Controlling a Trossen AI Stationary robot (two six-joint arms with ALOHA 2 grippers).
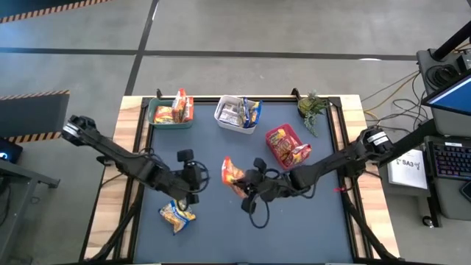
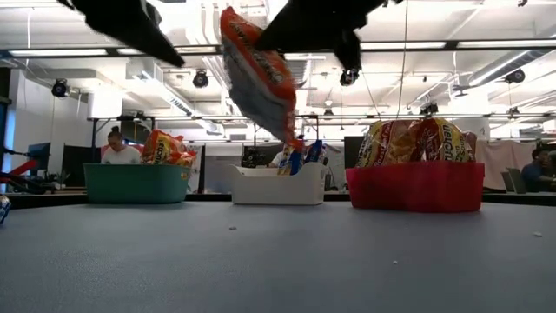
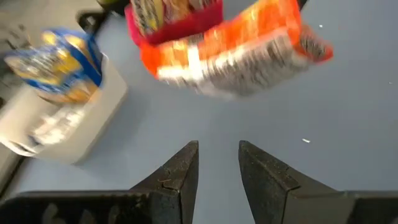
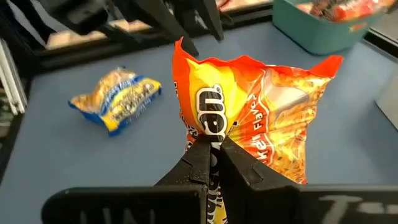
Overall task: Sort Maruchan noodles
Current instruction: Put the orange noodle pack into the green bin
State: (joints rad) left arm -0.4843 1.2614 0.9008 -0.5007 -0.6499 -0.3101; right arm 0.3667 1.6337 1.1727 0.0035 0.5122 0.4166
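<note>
Right gripper (image 4: pixel 211 152), fingers pinched shut on the edge of an orange packet (image 4: pixel 261 124), holds it clear of the table's middle. Left gripper (image 3: pixel 217 165), just beside it, narrowly parted, holds nothing. Beyond: blue-yellow packet (image 1: pixel 176 214) lying on the mat; green bin (image 1: pixel 168 116), white bin (image 1: pixel 234 119), red bin (image 1: pixel 274 137) holding packets.

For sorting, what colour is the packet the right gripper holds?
Orange with yellow, the packet pinched in the right gripper; clearest in the right wrist view.

orange packet (image 4: pixel 249 118): partial "an", "flavor" legible; other print unreadable.
</note>
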